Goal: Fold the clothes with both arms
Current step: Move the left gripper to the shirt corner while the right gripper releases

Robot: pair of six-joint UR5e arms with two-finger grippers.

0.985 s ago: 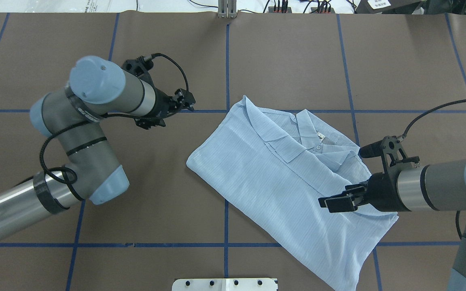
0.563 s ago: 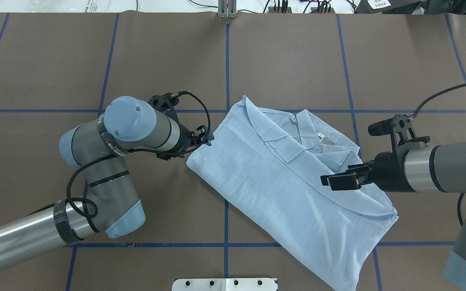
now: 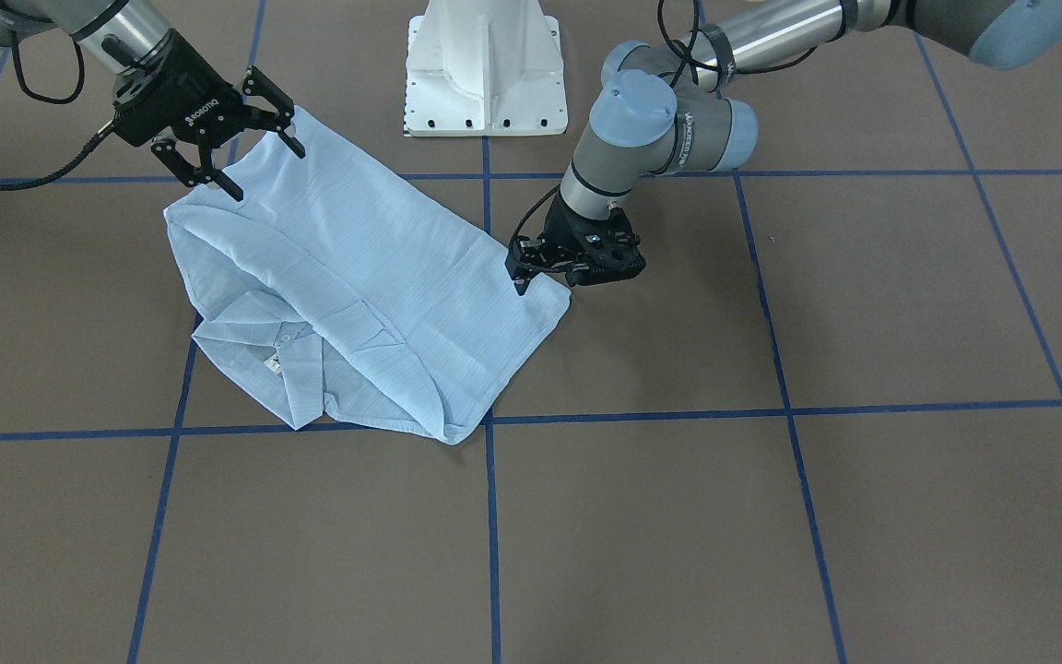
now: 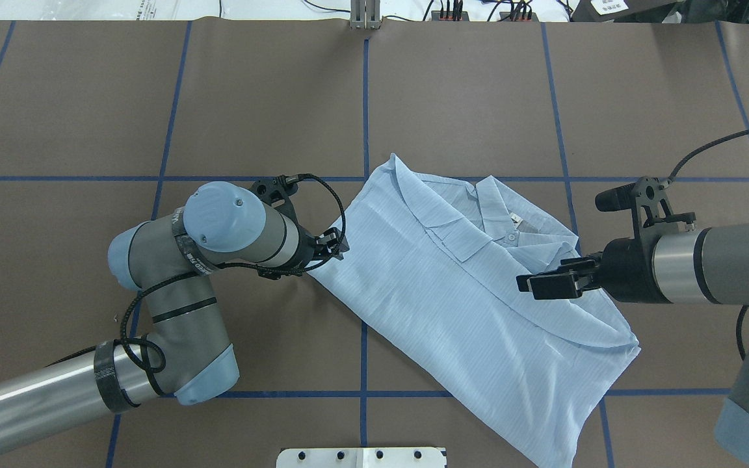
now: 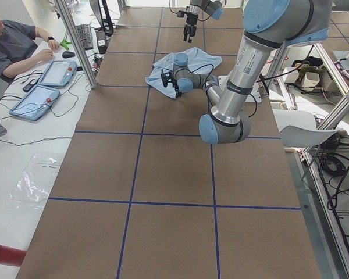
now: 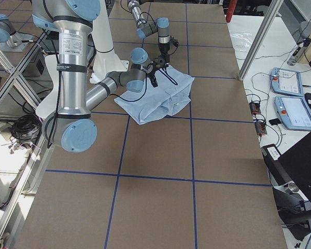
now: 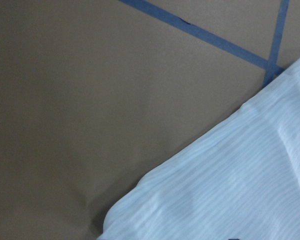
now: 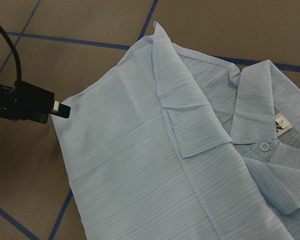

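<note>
Front view: right gripper (image 3: pixel 254 164) hangs spread above the shirt (image 3: pixel 356 277)'s far edge. Left gripper (image 3: pixel 531 274) sits at its near corner; its jaws are parted.
Overhead: the shirt lies between both grippers.
Right wrist: a left fingertip (image 8: pixel 60 109) touches the hem. Better to slide beneath the corner before pinching.

My left arm (image 4: pixel 173 305) was bent tightly at the elbow, and my left claw (image 4: pixel 339 242) pointed down, held low; its jaws were parted. My right arm (image 4: pixel 725 270) was bent sharply at the elbow, and my right claw (image 3: pixel 266 173) hung with jaws wide apart.
</note>
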